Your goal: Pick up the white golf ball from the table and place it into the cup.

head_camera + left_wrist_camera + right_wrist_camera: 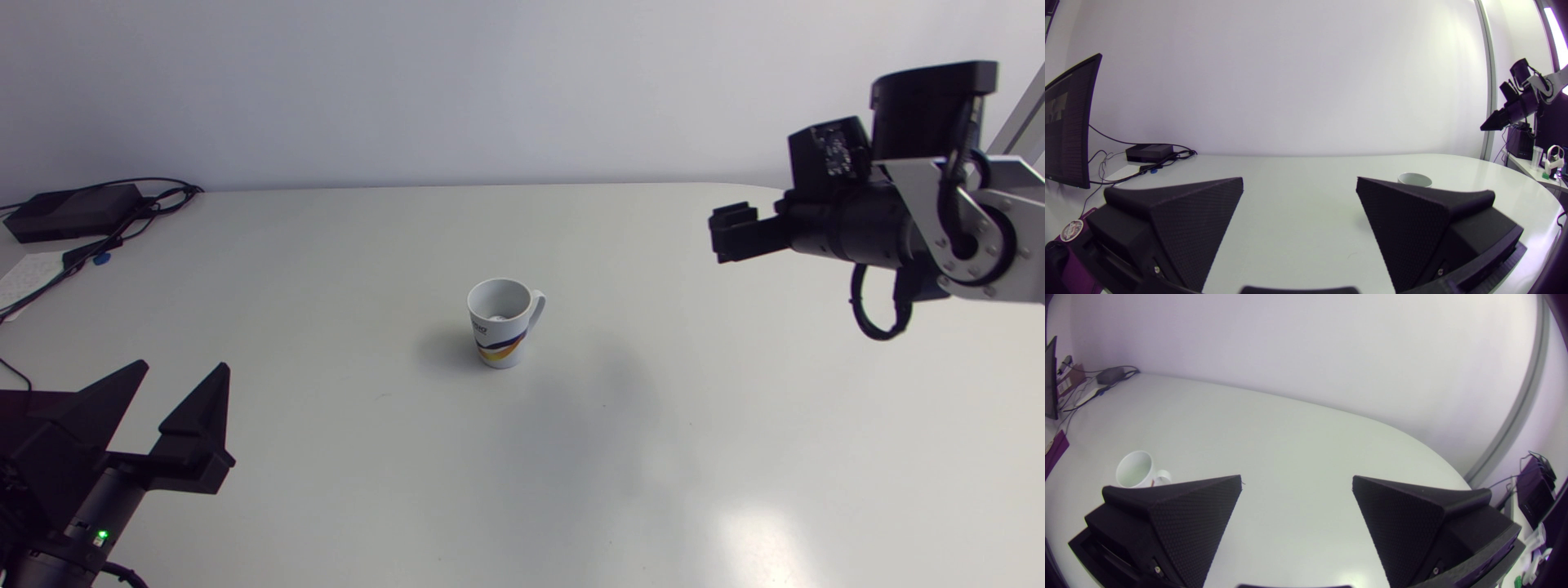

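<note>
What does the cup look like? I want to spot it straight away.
Start from the wide white table; near its middle stands the cup, alone. It is a white tapered mug with a handle and a blue-and-yellow stripe on its side, unlike the black box and cables at the far left corner.

No legible text; dark print [479, 328] on cup [500, 347] too small to read.

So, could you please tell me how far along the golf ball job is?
It looks finished. A pale round shape, probably the golf ball, lies inside the cup. Nothing is in hand: the left pincer and the right pincer are both open, empty and well away from the cup. Nothing appears to be left.
</note>
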